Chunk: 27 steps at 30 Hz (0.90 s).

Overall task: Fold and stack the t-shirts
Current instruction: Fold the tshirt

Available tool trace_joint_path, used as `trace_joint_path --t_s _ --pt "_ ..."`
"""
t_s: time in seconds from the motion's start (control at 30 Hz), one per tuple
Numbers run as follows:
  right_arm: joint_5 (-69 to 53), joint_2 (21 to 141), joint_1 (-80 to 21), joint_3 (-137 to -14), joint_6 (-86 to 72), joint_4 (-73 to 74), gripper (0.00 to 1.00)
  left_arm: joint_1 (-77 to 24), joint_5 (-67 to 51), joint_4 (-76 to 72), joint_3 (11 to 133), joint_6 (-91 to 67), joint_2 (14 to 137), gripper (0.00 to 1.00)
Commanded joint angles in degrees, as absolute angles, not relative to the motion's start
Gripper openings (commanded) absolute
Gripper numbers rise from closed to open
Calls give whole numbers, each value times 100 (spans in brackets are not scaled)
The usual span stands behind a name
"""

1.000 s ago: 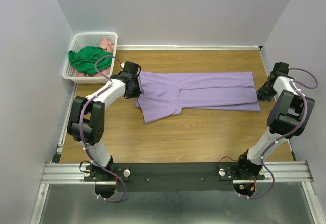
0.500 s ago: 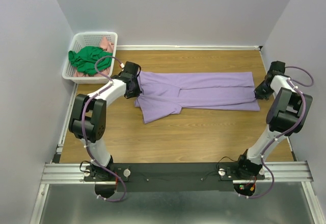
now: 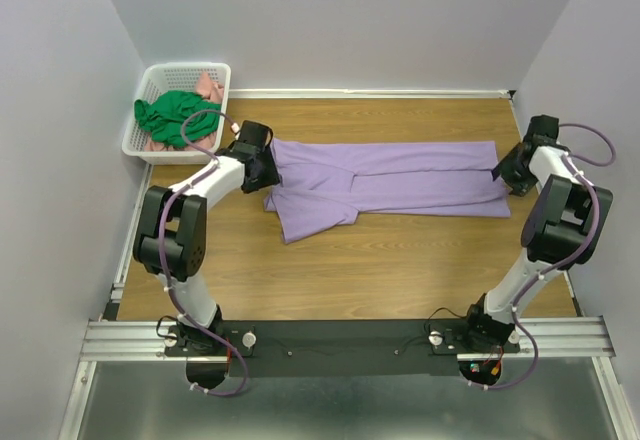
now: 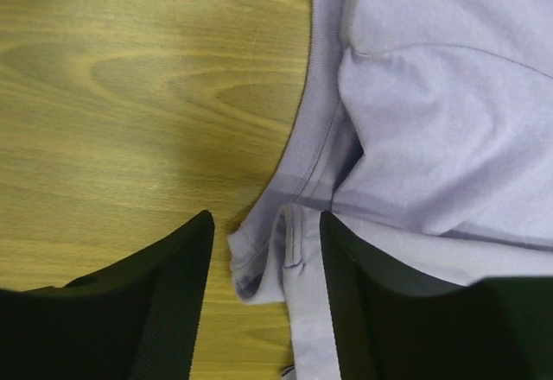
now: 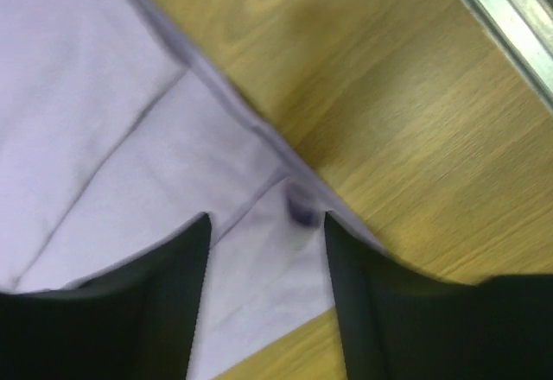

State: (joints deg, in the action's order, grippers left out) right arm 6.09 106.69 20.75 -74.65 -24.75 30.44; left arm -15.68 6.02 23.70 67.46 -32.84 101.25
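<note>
Flat on the wood-grain bench (image 3: 350, 260) lies the large lavender-purple t-shirt (image 3: 390, 185), a soft matte cloth folded lengthwise into a long band. A crease runs down its middle, and one broader flap juts toward the arms' bases near its left end.

The left claw (image 3: 268, 168) sits at that left end. In its wrist view the two black fingers (image 4: 164, 285) stand apart, released, with a ribbed, stitched edge of the t-shirt curling loosely between them on the bench.

The right claw (image 3: 508, 172) is at the t-shirt's opposite end. It too is spread and grips nothing, and a seamed corner of the t-shirt lies in its gap (image 5: 266, 224).

Beyond the t-shirt's left end, well apart from it, stands a white plastic lattice basket (image 3: 150, 85). It holds a crumpled bright green t-shirt (image 3: 170, 117) and a bunched salmon-pink t-shirt (image 3: 208, 88).
</note>
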Motion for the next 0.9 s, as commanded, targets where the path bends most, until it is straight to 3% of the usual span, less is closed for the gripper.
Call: trace_joint_path --t_s 0.0,0.1,0.27,0.4,0.53,0.7,0.87 --pt "572 9942 1645 -7541 -2478 2900 71 -1556 747 2452 6900 -3235 9547 65" --pt "449 9432 1136 -7269 -2557 2900 85 -1652 747 2540 6680 -3217 9099 66" --pt "-139 8667 160 -6549 -2970 2708 88 -2108 668 2575 5715 -3331 8324 66" --pt "-1279 8018 -823 -5383 -3391 1648 81 -2837 476 2304 4801 -3559 7727 66" --pt "-1652 7788 -1519 -4503 -3779 678 73 -3128 343 1961 4123 -3744 7576 66" --pt "-1889 7953 -2143 -3833 -4025 -279 54 -3287 264 1723 3885 -3753 7611 66" --pt "-1960 8418 -2583 -3656 -4157 -1202 50 -3436 308 1504 3867 -3665 7795 64"
